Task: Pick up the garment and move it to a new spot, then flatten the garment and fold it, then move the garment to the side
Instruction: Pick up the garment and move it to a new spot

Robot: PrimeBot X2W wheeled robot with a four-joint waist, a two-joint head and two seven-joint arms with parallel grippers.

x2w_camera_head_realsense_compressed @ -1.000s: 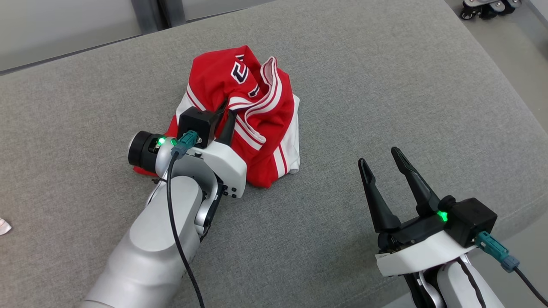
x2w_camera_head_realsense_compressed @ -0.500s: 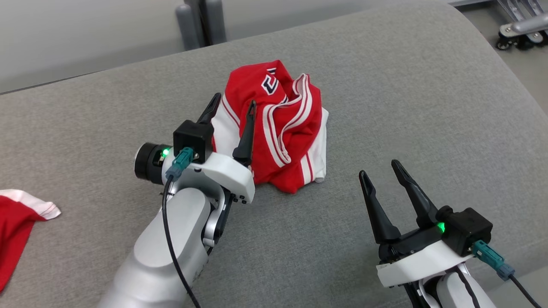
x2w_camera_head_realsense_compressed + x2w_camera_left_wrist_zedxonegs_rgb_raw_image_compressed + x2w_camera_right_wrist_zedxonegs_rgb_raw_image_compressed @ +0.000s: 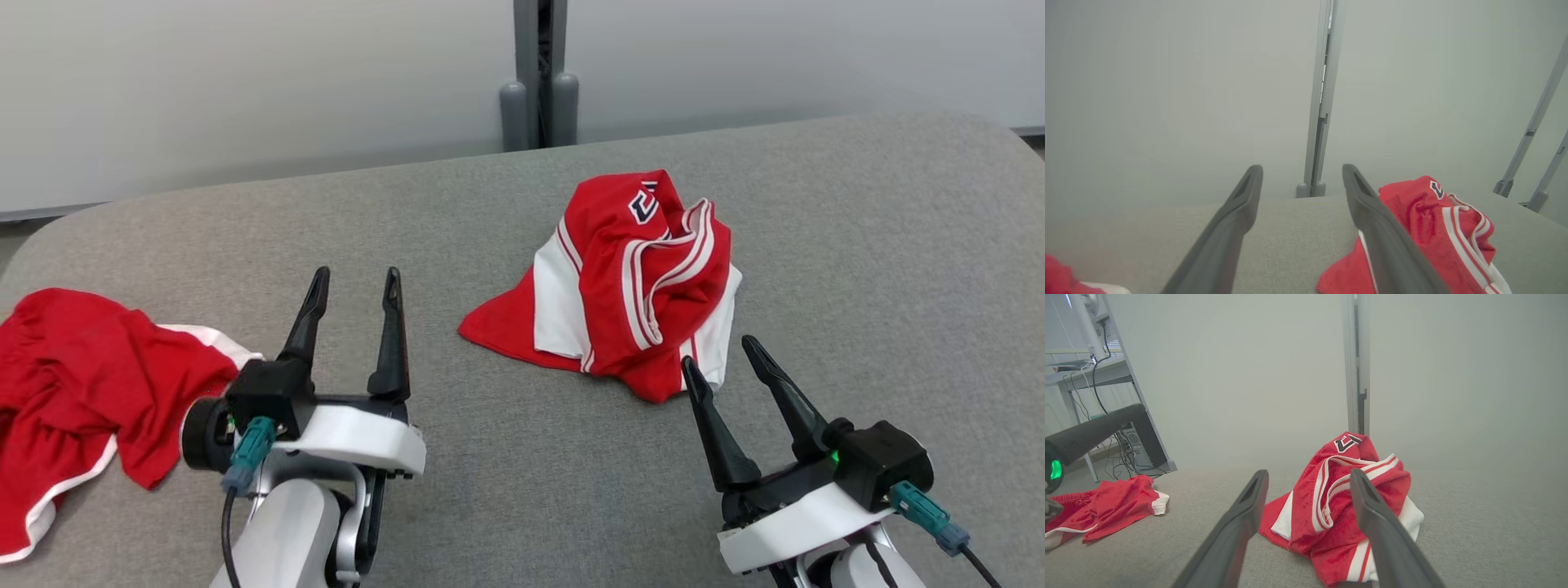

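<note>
Just beyond the empty right gripper (image 3: 718, 352) lies the crumpled garment (image 3: 629, 282).

1. The second red garment (image 3: 82, 384) runs off the head view's left edge, and the wrist of the left gripper (image 3: 357, 272) covers its near corner.
2. The dark emblem (image 3: 642, 205) on the crumpled garment (image 3: 629, 286) is creased and unreadable.
3. In the left wrist view, one of the fingers (image 3: 1384, 237) hides part of the garment, and the bottom edge crops it.
4. In the right wrist view, the left edge cuts off the left gripper.
</note>
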